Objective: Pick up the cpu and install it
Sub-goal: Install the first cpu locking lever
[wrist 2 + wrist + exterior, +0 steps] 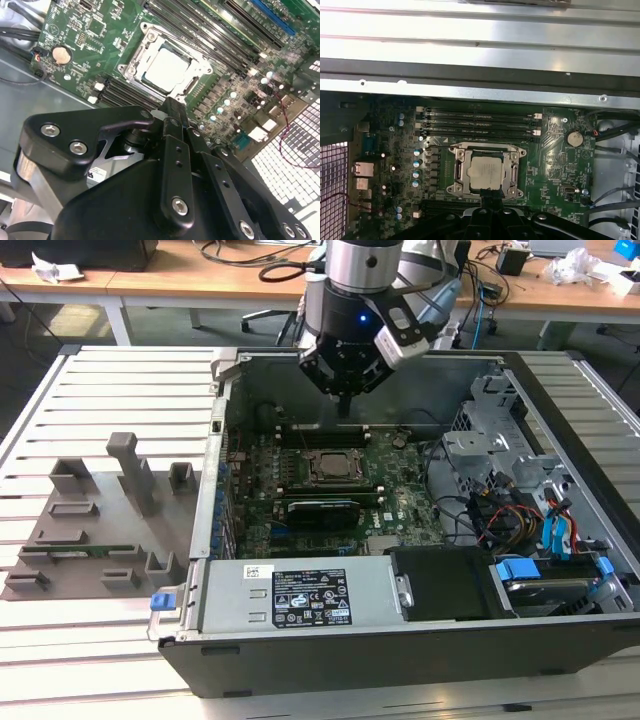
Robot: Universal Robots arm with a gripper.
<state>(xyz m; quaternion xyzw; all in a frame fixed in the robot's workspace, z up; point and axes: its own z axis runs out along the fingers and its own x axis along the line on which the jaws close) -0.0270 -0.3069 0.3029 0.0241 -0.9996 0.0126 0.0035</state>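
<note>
1. No legible text anywhere; print noted below by location only.
2. Black-and-white sticker (309, 597) on power supply housing (225, 600), at 6 o'clock from motherboard (400, 475) in exterior view; print too small to read.
3. Small white tag (258, 571) at 10 o'clock of that sticker; unreadable.
4. White label (96, 173) below black bracket (75, 135) in second wrist view; partly hidden, unreadable.
5. Pale board markings at 3 o'clock of cpu (485, 173) in first wrist view; too fine to read.

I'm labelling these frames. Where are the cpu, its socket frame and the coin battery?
cpu (484, 173), first wrist view, middle of its silvery top plate.
socket frame (458, 171), first wrist view, a side rail.
coin battery (575, 138), first wrist view, its round face.
</note>
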